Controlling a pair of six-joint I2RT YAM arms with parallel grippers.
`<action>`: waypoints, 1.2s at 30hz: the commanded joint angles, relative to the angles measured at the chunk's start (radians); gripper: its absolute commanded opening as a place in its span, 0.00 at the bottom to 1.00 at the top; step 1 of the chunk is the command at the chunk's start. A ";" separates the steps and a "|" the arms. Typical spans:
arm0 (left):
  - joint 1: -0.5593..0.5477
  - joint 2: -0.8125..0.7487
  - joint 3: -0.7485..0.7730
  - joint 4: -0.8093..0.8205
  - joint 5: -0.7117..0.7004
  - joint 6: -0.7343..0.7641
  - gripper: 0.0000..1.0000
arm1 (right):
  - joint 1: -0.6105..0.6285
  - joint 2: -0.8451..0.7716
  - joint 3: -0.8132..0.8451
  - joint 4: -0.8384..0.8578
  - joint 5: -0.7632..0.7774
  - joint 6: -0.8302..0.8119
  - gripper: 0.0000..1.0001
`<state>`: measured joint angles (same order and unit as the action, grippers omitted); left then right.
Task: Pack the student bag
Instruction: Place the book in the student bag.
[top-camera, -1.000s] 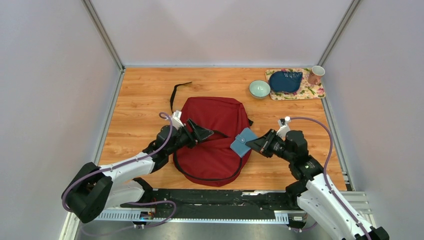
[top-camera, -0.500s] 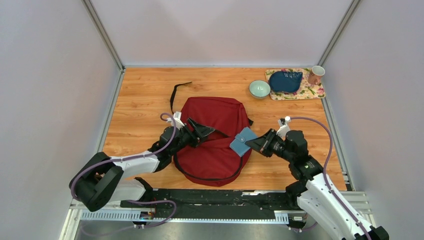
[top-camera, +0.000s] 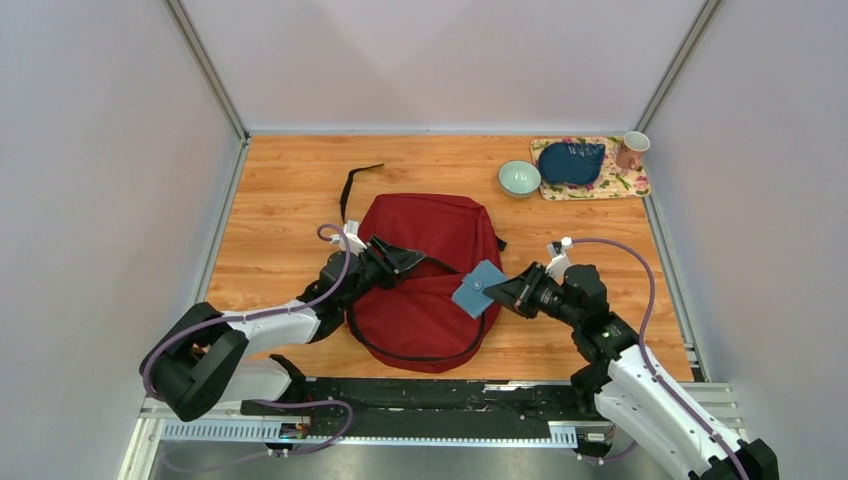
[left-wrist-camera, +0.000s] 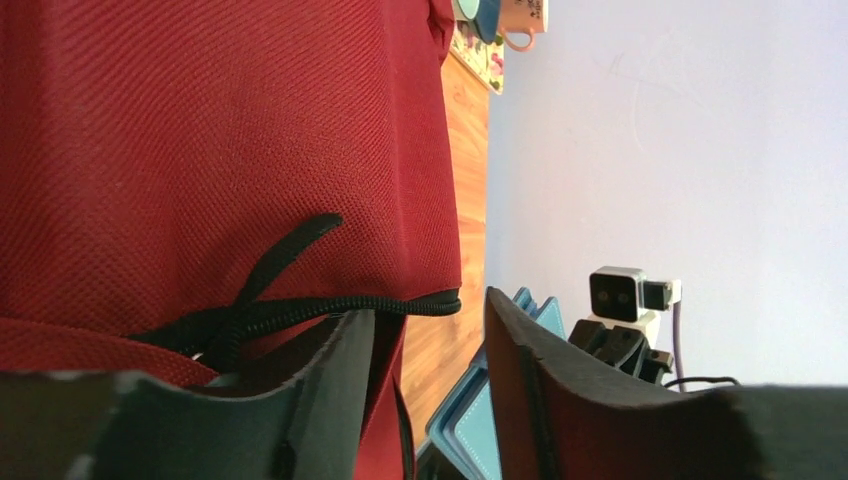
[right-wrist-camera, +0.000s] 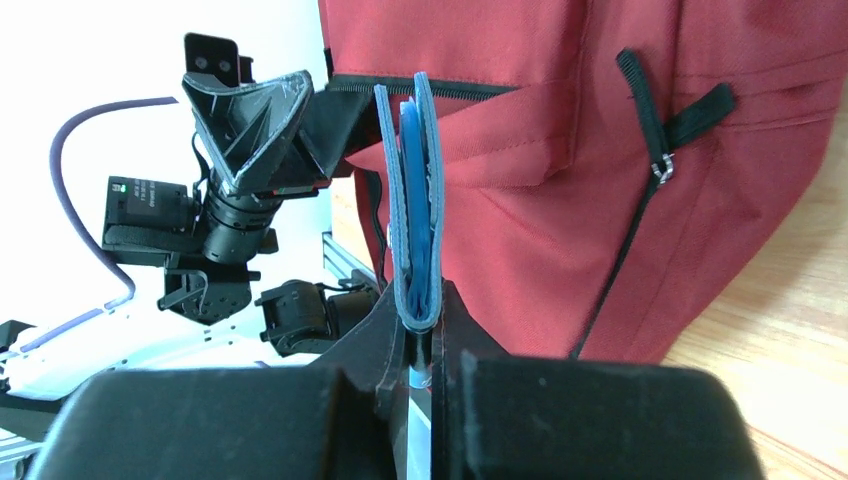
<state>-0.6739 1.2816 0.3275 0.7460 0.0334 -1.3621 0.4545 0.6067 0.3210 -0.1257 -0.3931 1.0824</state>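
The large dark red fabric backpack (top-camera: 425, 300) lies mid-frame on the wooden table (top-camera: 280, 190), planks showing around every edge. The left gripper (top-camera: 408, 262), jaws spread, sits at its black zip edge (left-wrist-camera: 330, 308); the right gripper (top-camera: 500, 292) pinches a small blue square wallet (top-camera: 477, 288) over the bag's right edge.

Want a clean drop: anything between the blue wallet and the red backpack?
Nothing visible does. The wallet, held in the right pincer, is at the right edge of the student bag; the left pincer is at its zipper.
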 joint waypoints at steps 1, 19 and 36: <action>-0.004 -0.062 0.073 -0.094 -0.032 0.096 0.48 | 0.050 0.043 -0.010 0.161 0.013 0.054 0.00; 0.051 -0.008 0.238 -0.250 0.151 0.202 0.00 | 0.219 0.473 0.033 0.647 -0.047 0.214 0.00; 0.089 0.041 0.249 -0.053 0.392 0.063 0.00 | 0.234 0.938 0.081 1.219 -0.161 0.404 0.00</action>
<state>-0.5804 1.3418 0.5522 0.5446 0.3519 -1.2636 0.6750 1.4700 0.3882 0.8207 -0.5415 1.3819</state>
